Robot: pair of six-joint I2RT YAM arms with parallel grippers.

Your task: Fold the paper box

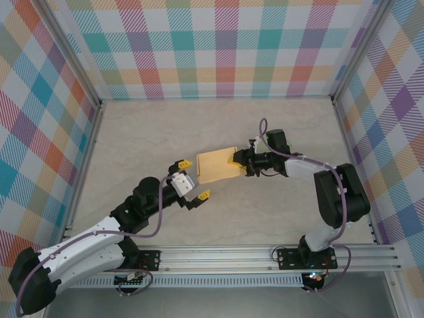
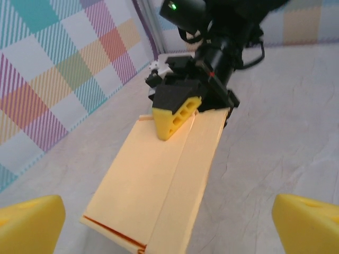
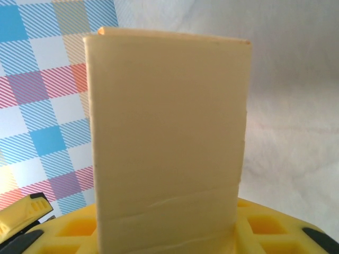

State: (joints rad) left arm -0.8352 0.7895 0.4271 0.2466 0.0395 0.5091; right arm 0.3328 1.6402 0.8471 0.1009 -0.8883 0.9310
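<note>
My right hand (image 1: 237, 159) is clamped on the right edge of the tan paper box (image 1: 217, 165) — one yellow finger (image 2: 175, 117) pressed on its top face — near the middle of the counter (image 1: 146, 132). My left hand (image 1: 193, 179) gapes fully wide just beside the box's left edge, holding nothing.

A pale, marble-patterned desk (image 1: 165, 132) is enclosed on three sides by pastel plaid walls (image 1: 225, 46). A slotted aluminium rail (image 1: 225, 255) runs along the desk's near edge, and metal posts (image 1: 69, 53) rise from its far corners.
</note>
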